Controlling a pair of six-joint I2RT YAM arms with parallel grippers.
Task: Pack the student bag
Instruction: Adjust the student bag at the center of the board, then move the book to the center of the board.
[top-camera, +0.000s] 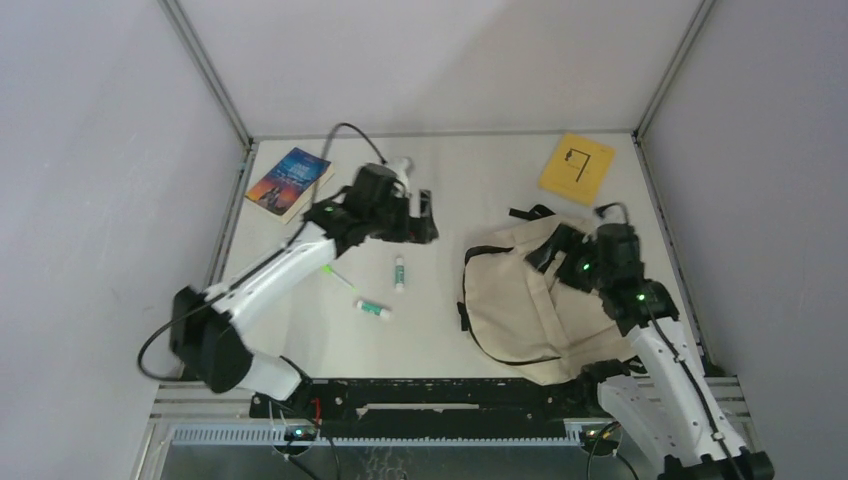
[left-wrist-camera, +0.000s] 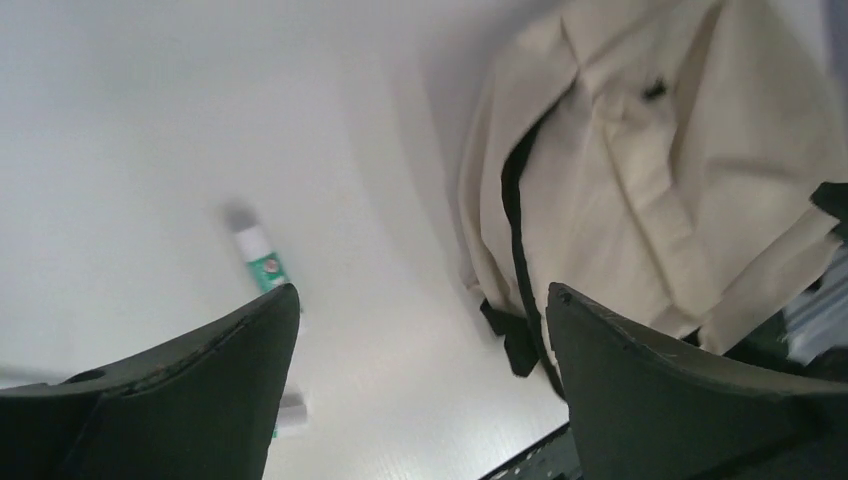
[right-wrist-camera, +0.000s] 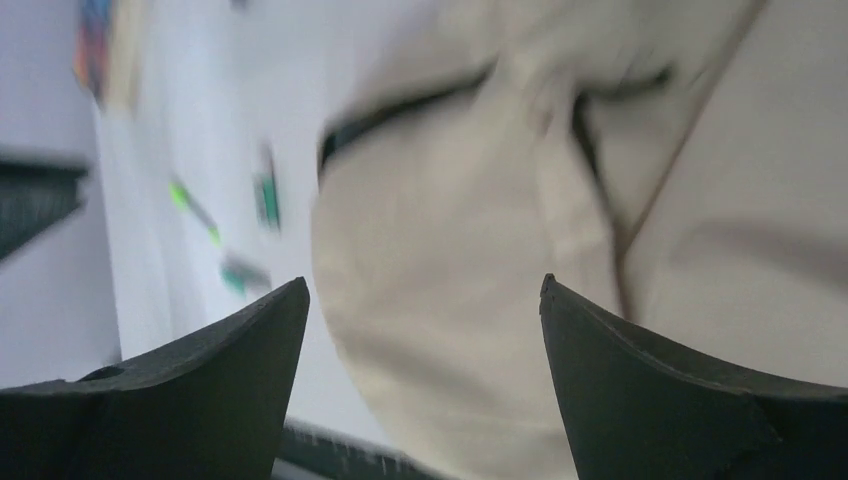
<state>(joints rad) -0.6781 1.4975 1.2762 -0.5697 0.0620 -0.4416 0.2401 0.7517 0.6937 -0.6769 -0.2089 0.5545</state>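
left gripper (left-wrist-camera: 420, 300): fingers spread wide, empty, above the table (top-camera: 440, 170) mid-left.
right gripper (right-wrist-camera: 425, 290): fingers spread, empty, over the bag's far right part.
student bag (top-camera: 515, 300): lies flat, near right; the right arm covers its right edge.
glue stick (top-camera: 400, 272): just near of the left gripper.
second glue stick (top-camera: 374, 310): nearer, leftward.
green pen (top-camera: 338, 275): beside them, left.
book (top-camera: 290, 183): far left.
yellow booklet (top-camera: 577, 167): far right.

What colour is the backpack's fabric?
The backpack is cream; the left wrist view shows it best.
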